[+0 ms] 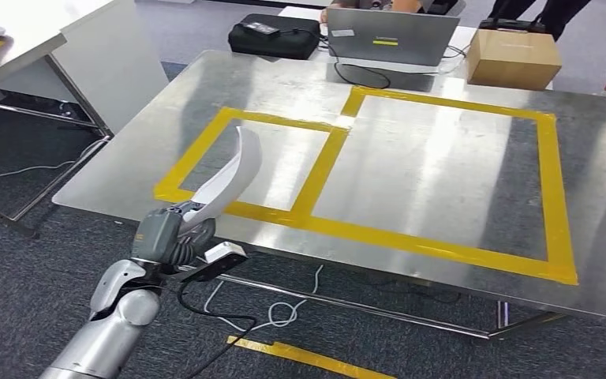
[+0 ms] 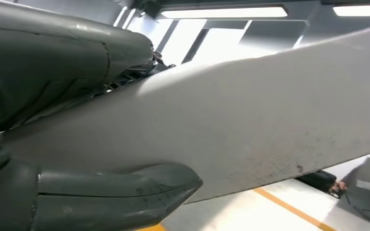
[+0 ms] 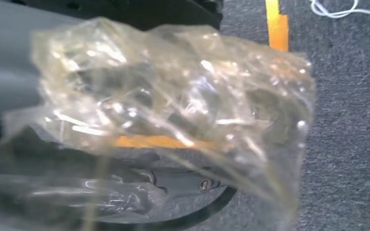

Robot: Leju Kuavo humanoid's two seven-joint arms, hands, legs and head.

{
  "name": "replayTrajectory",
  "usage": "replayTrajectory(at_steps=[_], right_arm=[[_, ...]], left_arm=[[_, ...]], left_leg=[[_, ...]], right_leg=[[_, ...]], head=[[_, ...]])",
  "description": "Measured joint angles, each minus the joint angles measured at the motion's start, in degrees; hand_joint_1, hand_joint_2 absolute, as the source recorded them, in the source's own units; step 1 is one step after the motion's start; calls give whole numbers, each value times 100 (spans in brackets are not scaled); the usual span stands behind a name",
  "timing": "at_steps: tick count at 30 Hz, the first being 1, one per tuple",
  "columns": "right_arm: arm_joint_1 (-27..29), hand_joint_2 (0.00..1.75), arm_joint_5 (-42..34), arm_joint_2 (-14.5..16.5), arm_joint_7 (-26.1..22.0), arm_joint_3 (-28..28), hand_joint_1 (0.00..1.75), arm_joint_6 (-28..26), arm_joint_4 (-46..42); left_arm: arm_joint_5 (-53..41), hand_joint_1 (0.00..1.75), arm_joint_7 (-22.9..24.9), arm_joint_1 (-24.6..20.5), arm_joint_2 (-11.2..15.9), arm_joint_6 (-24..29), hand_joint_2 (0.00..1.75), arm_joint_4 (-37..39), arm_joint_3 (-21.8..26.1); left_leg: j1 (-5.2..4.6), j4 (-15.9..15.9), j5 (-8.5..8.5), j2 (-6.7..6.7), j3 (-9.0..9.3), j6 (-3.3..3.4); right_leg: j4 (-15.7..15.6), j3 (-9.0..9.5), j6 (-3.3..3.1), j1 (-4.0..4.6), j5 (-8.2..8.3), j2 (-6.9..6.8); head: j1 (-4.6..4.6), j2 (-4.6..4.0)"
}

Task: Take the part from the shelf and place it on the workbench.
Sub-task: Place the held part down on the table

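Note:
A white, curved, blade-like part [image 1: 234, 175] stands up from my left hand [image 1: 172, 233], which grips its lower end. The hand is at the front left edge of the metal workbench [image 1: 442, 158], and the part leans over the smaller yellow-taped rectangle [image 1: 205, 146]. In the left wrist view the part [image 2: 270, 120] lies between my thick thumb [image 2: 125, 192] and the dark fingers [image 2: 53, 62]. In the right wrist view crumpled clear plastic [image 3: 173, 96] covers my right hand [image 3: 9, 72] and hides its fingers, above grey carpet.
A larger yellow-taped rectangle [image 1: 450, 170] marks the bench's right half. Behind the bench are a laptop [image 1: 390, 35], a black bag [image 1: 274, 35] and a cardboard box [image 1: 513, 57], with people [image 1: 552, 12] standing there. A white table [image 1: 16, 39] is at left. Cables [image 1: 276, 312] lie on the floor.

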Motion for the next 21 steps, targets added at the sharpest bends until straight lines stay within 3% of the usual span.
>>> replayTrajectory(at_steps=[2, 6, 8, 10, 11, 12, 13, 15, 16, 18, 21], right_arm=[[2, 0, 9, 0, -1, 0, 0, 11, 0], [12, 0, 20, 0, -1, -1, 0, 16, 1], [0, 0, 46, 0, -9, -3, 0, 8, 2], [-16, 0, 71, 0, -20, -5, 0, -6, 2], [-14, 0, 81, 0, -24, -6, 0, -11, 2], [-8, 0, 94, 0, -28, -7, 0, -15, 2], [-4, 0, 111, 1, -35, -7, 0, -19, 2], [-5, 0, 144, 4, -59, -7, 0, -27, 5], [-11, 0, 157, 7, -72, -7, 0, -32, 7], [-21, 0, 183, 11, -92, -7, 0, -44, 11], [-25, 0, 233, 10, -101, -6, 0, -51, 11]], left_arm=[[-27, 175, 9, -38, -6, 6, 175, 33, -3], [-44, 175, 19, -59, -17, 10, 175, 55, -9], [-96, 175, 74, -140, -26, 35, 175, 147, -12], [-155, 175, 133, -208, -24, 58, 175, 262, -10], [-177, 175, 146, -214, -21, 61, 175, 299, -9], [-206, 175, 162, -230, -20, 64, 175, 335, -9], [-240, 175, 182, -258, -20, 69, 175, 370, -9], [-325, 175, 232, -353, -20, 79, 175, 446, -10], [-375, 175, 258, -413, -22, 84, 175, 488, -13], [-488, 175, 322, -517, -33, 101, 175, 590, -16], [-713, 175, 459, -659, -37, 140, 175, 793, -17]], left_leg=[[-12, 1, -4, 50, 11, -19], [-7, -3, -9, 83, 22, -33], [22, 628, -383, -162, -238, -99], [46, 1563, -813, -437, -670, -148], [46, 1718, -796, -444, -768, -139], [45, 1664, -668, -448, -774, -123], [44, 1388, -446, -451, -675, -99], [35, 594, -19, -490, -354, -32], [28, 302, 84, -511, -239, -8], [22, 78, 106, -538, -171, -28], [6, 59, 119, -540, -183, -44]], right_leg=[[2, -3, -46, 7, 3, 65], [4, -9, -67, 13, 0, 101], [-9, 5, -150, -9, 16, 244], [-21, 24, -224, -27, 31, 411], [-19, 28, -228, -21, 29, 455], [-17, 36, -228, -15, 28, 499], [-15, 46, -226, -10, 27, 535], [-3, 50, -208, 6, 18, 582], [6, 34, -188, 13, 15, 595], [33, -8, -188, 27, 3, 602], [20, -18, -196, 11, 22, 593]], head=[[-11, 0], [-7, 0], [-28, 0], [-56, 0], [-59, 0], [-60, 0], [-61, 0], [-59, 0], [-57, 0], [-51, 0], [-49, 0]])
